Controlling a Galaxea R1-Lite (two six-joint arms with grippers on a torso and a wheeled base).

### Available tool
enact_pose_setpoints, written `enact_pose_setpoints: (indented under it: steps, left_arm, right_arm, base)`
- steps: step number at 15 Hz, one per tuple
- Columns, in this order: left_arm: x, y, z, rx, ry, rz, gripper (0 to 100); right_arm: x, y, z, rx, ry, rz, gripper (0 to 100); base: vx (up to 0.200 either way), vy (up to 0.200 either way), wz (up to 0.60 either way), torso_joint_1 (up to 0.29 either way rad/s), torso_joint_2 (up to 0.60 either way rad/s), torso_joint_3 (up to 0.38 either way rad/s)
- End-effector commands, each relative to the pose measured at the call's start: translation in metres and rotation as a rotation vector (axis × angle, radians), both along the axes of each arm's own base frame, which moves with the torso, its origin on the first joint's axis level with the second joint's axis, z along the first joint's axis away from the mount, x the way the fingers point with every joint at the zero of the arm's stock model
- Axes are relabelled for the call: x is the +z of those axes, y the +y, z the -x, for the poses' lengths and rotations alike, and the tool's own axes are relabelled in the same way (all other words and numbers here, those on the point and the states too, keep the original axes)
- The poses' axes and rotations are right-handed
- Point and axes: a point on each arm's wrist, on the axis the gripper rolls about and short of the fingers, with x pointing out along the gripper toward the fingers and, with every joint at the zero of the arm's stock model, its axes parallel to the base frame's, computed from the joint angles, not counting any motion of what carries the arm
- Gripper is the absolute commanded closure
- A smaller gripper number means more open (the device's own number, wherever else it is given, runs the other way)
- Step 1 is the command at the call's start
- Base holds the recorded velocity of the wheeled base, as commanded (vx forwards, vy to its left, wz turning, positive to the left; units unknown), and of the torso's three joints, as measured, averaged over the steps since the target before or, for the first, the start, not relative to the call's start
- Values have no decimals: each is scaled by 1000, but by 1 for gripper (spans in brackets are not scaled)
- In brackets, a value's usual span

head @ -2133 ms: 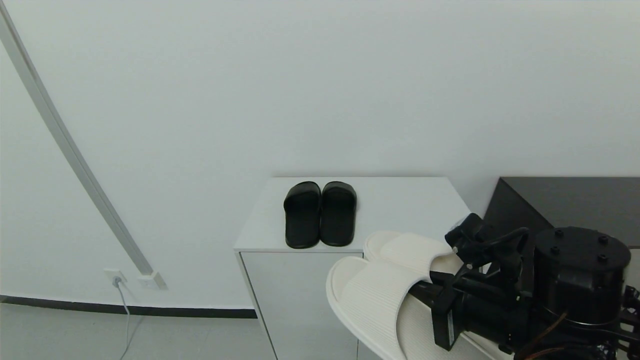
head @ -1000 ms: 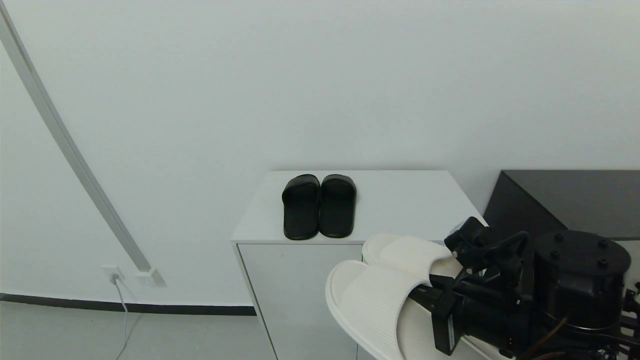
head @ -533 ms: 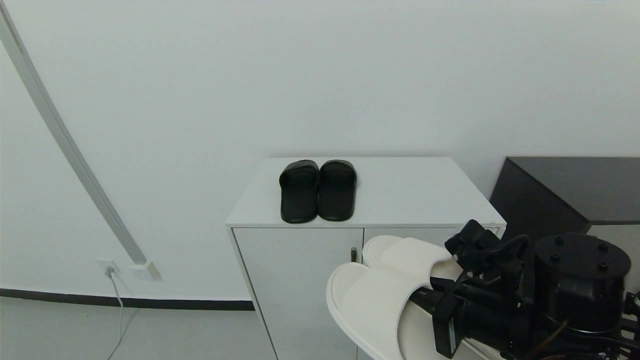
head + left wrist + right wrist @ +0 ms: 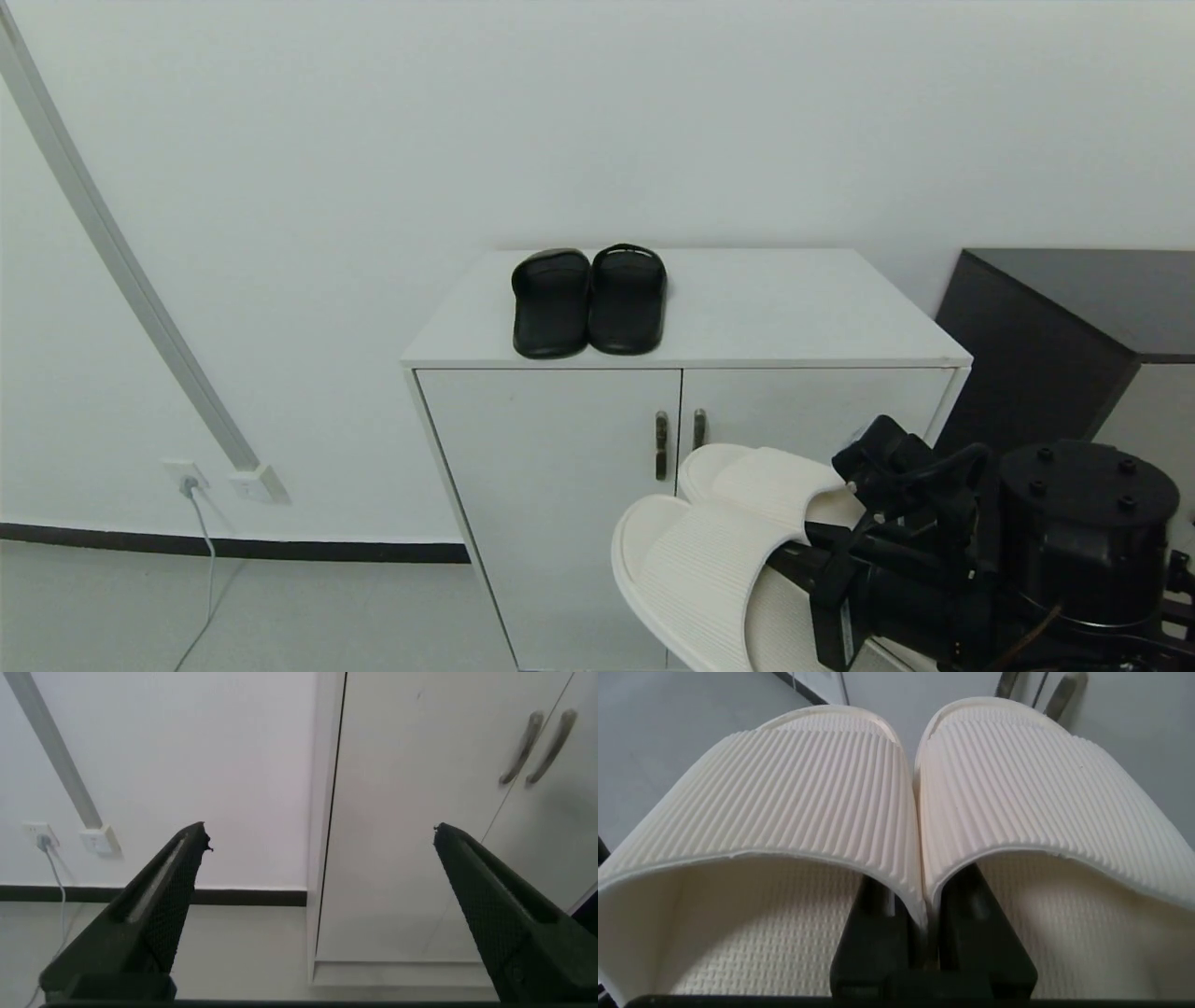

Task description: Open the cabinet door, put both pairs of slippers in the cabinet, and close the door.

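Plain white wall (image 4: 597, 121) at the back, grey floor (image 4: 280, 616) below. Head view: white two-door cabinet (image 4: 794, 308) stands against the wall, both doors shut, handles (image 4: 661, 445) paired at the centre seam. Black slippers (image 4: 588, 301) sit side by side on its top, left of centre. White slippers (image 4: 719, 551) hang out front on our right, nearer us than the doors and apart from them

Left wrist view: left gripper (image 4: 320, 831) is spread wide w/ nothing in it, facing the cabinet's left door (image 4: 420, 812); the handles aren't between its fingers

Right wrist view: right gripper (image 4: 920, 919) is closed on the white slippers, pinching the two touching strap edges together, so both ride on it as one bundle

We judge both pairs light, soft foam or rubber: flexy, not fragile, prob. grippy. Best hold is where the straps meet; held by the soles they'd likely sag. Handles look slim & stiff, so we'd take one across its bar w/ the free gripper
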Motion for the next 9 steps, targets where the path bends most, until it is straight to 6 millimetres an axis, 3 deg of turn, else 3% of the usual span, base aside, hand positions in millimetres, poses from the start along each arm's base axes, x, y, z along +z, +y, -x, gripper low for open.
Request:
enact_pose_setpoints:
  steps: [1,9]
  left_arm:
    - [0,0,0,0,1,0,0]
    - [0,0,0,0,1,0,0]
  right_arm:
    - [-1,0,0,1,3,3,100]
    - [-8,-2,3,7,13,9,100]
  base:
    - [0,0,0,-188,520,315]
    - [0,0,0,-168,492,323]
